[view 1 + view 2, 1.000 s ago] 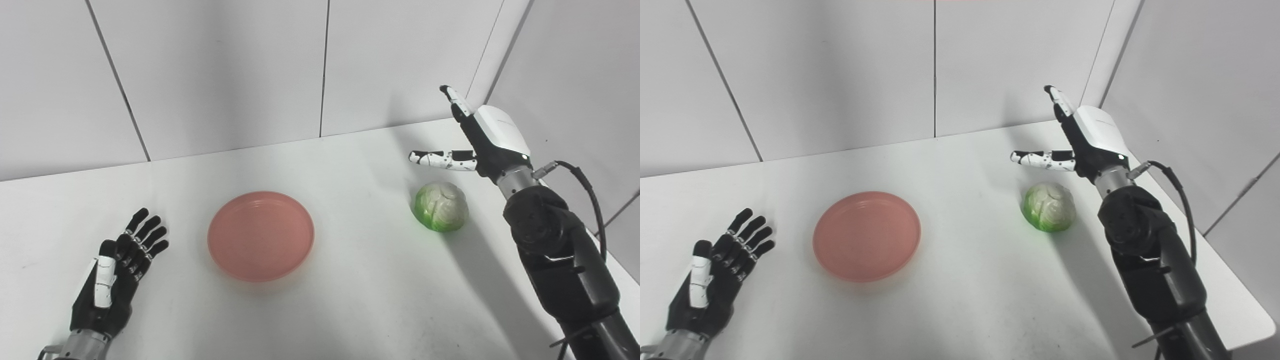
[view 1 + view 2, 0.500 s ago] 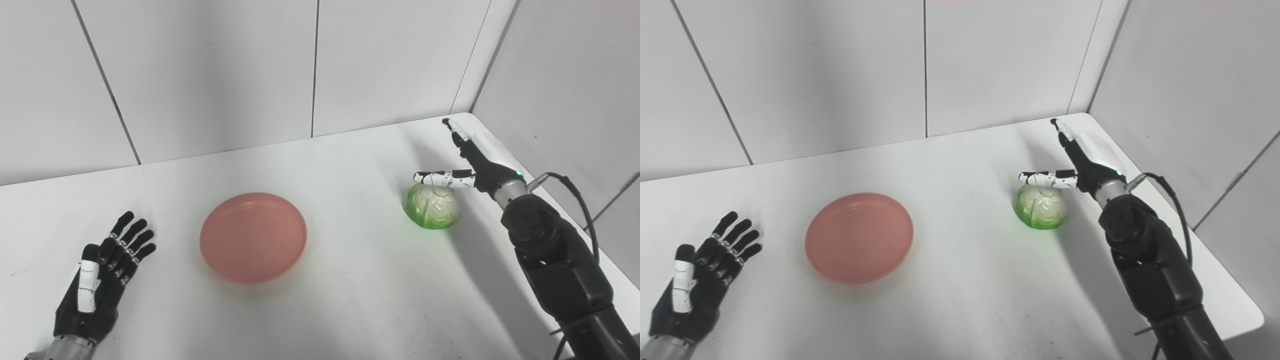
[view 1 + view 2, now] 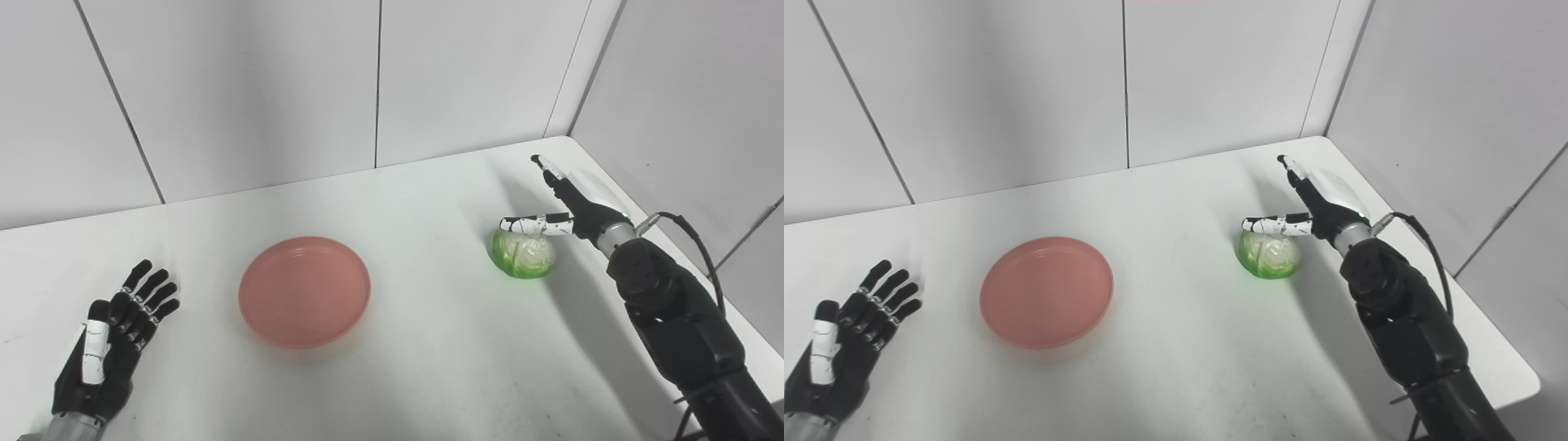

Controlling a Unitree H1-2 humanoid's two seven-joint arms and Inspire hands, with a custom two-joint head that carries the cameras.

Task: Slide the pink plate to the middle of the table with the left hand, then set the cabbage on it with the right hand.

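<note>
The pink plate [image 3: 304,291] lies flat near the middle of the white table [image 3: 429,361], holding nothing. The green-and-white cabbage [image 3: 524,256] sits on the table to the right of the plate. My right hand [image 3: 566,202] is low just to the right of the cabbage, open, its thumb stretched across the cabbage's top and its fingers pointing toward the back wall. My left hand [image 3: 110,334] rests open at the table's left front, palm up with fingers spread, well apart from the plate.
White wall panels close the table at the back and on the right. The table's right edge [image 3: 1507,355] runs just beside my right forearm [image 3: 1402,318]. A black cable [image 3: 698,233] loops off that wrist.
My right hand has come down from above the table to the cabbage, its thumb now over the top. The camera has shifted, so the whole scene slid left. Plate and cabbage stay put.
</note>
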